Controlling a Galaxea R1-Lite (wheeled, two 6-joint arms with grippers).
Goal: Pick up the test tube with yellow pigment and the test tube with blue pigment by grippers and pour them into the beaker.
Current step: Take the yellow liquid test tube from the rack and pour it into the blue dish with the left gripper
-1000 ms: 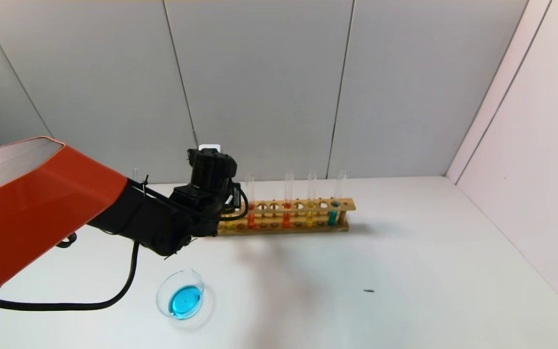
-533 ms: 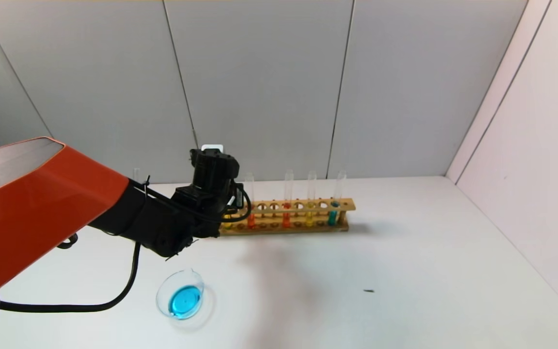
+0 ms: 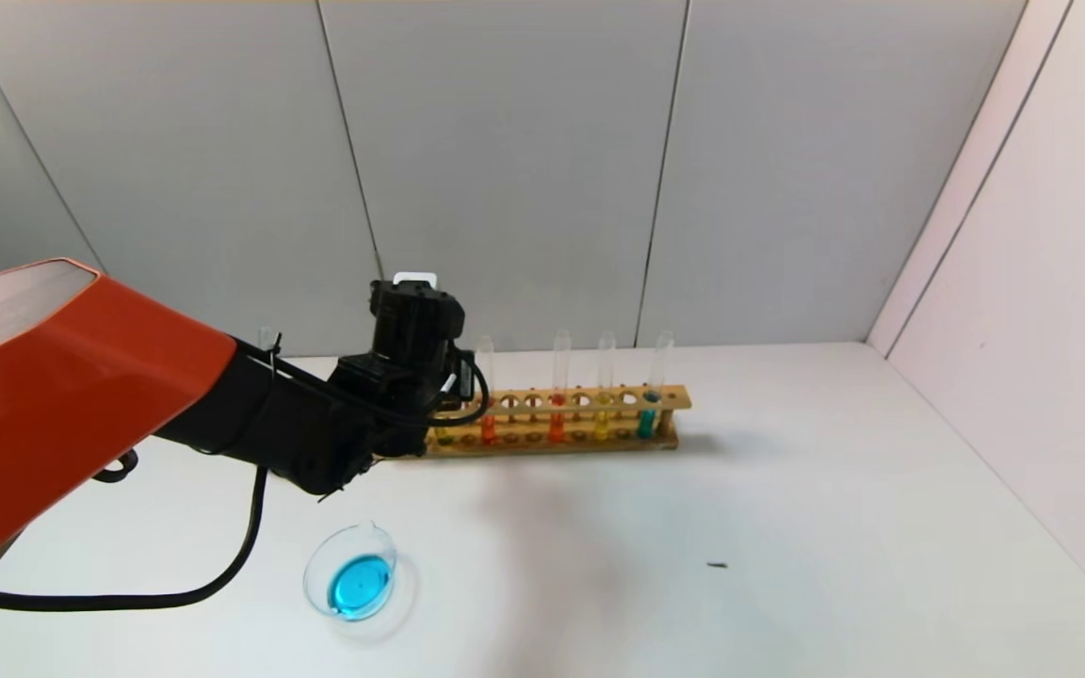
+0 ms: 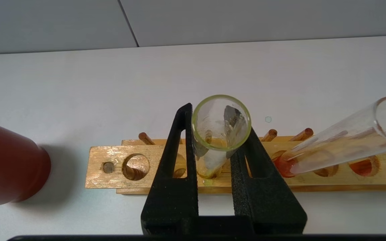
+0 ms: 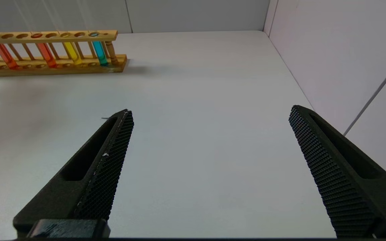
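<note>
The left gripper [image 4: 218,134] is pinching the test tube with yellow pigment [image 4: 220,130] at the left end of the wooden rack [image 3: 557,419], while the right gripper [image 5: 209,144] is hanging spread wide above the table [image 5: 196,100], and the beaker [image 3: 351,572] is holding blue liquid.

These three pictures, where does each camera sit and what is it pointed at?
Head view: from the robot's head, looking forward and down at the table; the left arm reaches to the wooden rack, with the beaker nearer.
Left wrist view: from the left wrist, looking down past the left hand, shut on the test tube with yellow pigment in the rack.
Right wrist view: from the right wrist, low over the table, between the open right hand.
All three show the rack.
</note>
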